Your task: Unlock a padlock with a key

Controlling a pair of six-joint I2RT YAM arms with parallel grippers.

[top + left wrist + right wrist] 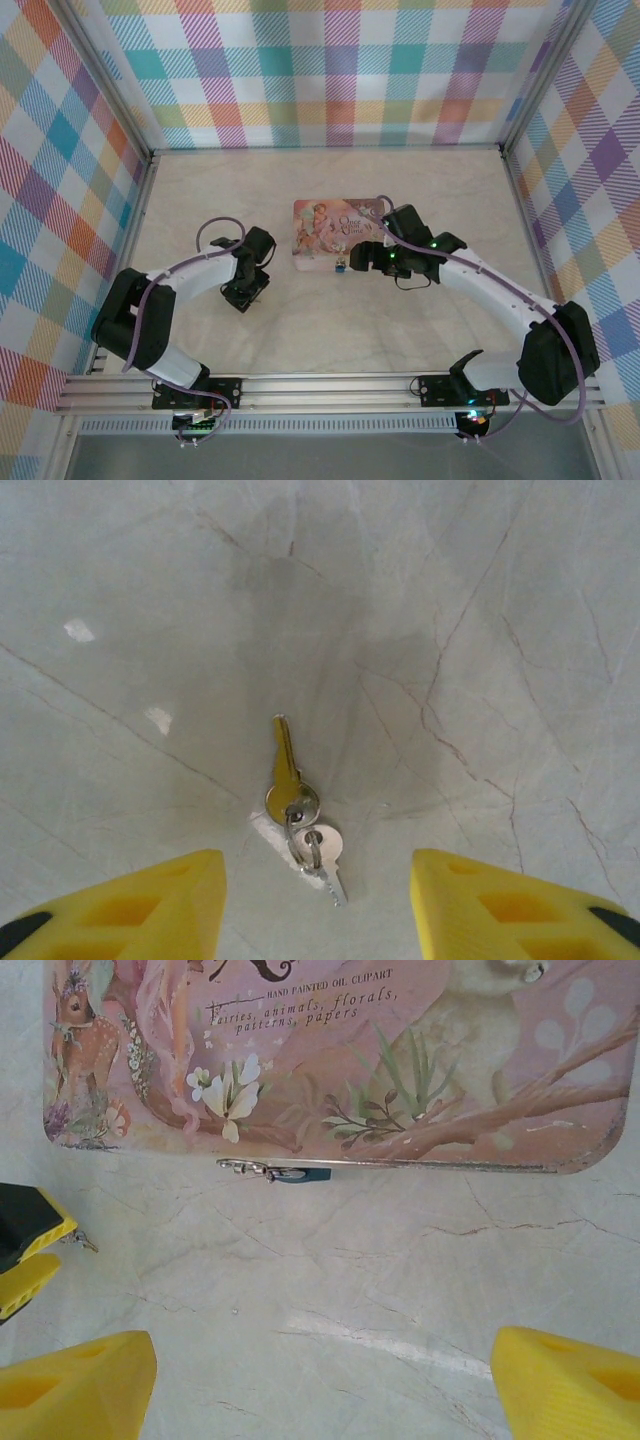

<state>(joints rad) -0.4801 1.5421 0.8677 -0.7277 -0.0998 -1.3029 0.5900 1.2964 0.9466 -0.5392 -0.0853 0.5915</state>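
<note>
**Table** (200, 210): pale marbled surface with checked cloth walls on the left, right and far sides.

**Tin box** (335, 228): pink, rectangular, illustrated with a deer, flowers and a rabbit. Lies flat near the table's middle.

**Padlock** (298, 1173): tiny, with a bluish body and metal fittings. Sits against the near edge of the tin box. The right wrist view does not show whether its shackle is closed. In the top view it is a small blue speck (341, 266) just near of the box.

**Key** (284, 765): brass-coloured, flat on the table, blade pointing away from the left wrist camera. A ring (300, 838) joins it to a silver key (325, 848).

**Left gripper** (316, 885): half open, yellow fingers (150, 905) closing. It hangs low over the two keys and grasps nothing. The keys lie on the table between the fingers. In the top view it stands left of the tin box (243, 292).

**Right gripper** (322, 1350): released and empty, fingers (560, 1380) wide apart. It faces the padlock from the right side, apart from it. In the top view it is just right of the padlock (362, 258).
</note>
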